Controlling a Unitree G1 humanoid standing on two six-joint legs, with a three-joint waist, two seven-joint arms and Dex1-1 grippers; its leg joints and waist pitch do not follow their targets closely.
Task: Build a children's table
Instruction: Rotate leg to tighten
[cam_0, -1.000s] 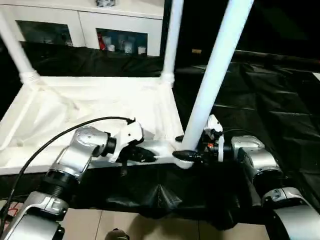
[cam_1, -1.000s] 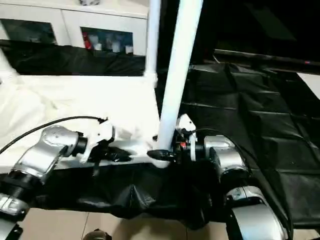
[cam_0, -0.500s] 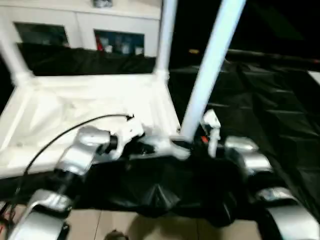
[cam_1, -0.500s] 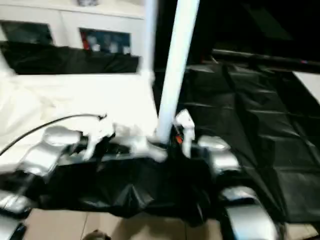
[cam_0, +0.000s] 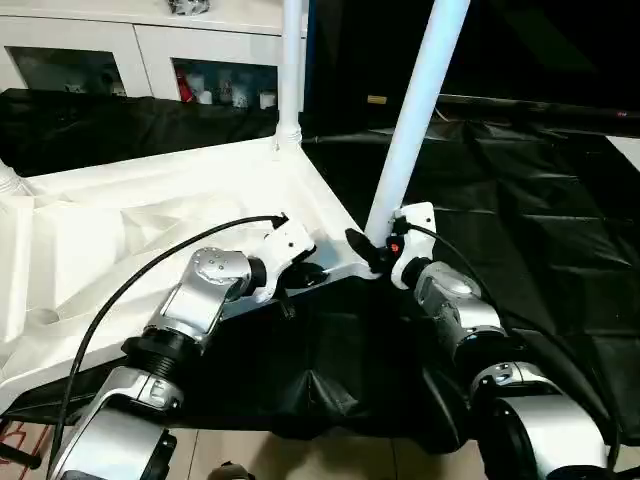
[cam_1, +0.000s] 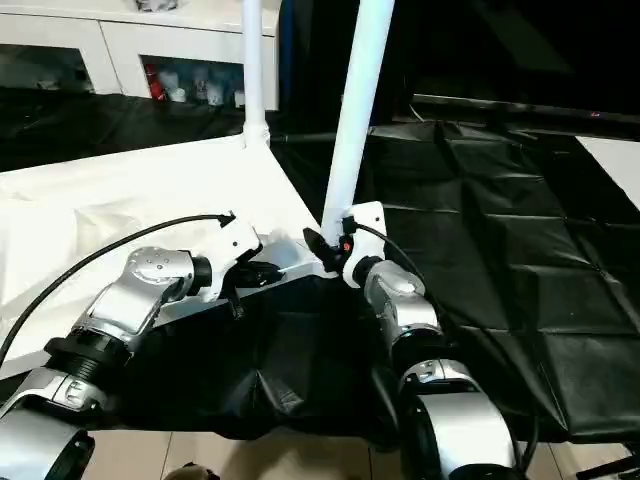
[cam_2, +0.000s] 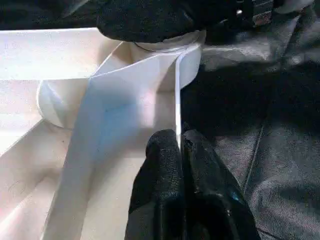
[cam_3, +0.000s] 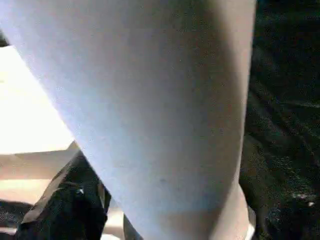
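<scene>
The children's table lies upside down on black cloth, its white ribbed underside (cam_0: 150, 215) facing up. One white leg (cam_0: 412, 120) stands in the near right corner socket (cam_2: 170, 55), a second leg (cam_0: 291, 70) in the far corner, and a third leg's base (cam_0: 8, 180) at the left edge. My left gripper (cam_0: 318, 272) is shut on the thin front rim (cam_2: 177, 100) just beside that near corner. My right gripper (cam_0: 375, 245) is partly open at the base of the near leg (cam_3: 150, 100), one black finger (cam_3: 70, 205) lying against it.
A white cabinet with glass doors (cam_0: 150, 50) stands behind the table. Black cloth (cam_0: 520, 200) covers the ground to the right and hangs in folds in front of me. Tiled floor (cam_0: 300, 455) shows at the near edge. A black cable (cam_0: 130, 290) arcs over my left forearm.
The table has turned: its near right corner has swung away from me, so the front rim now runs at a slant. Both grippers kept their places on it. The camera shifted too.
</scene>
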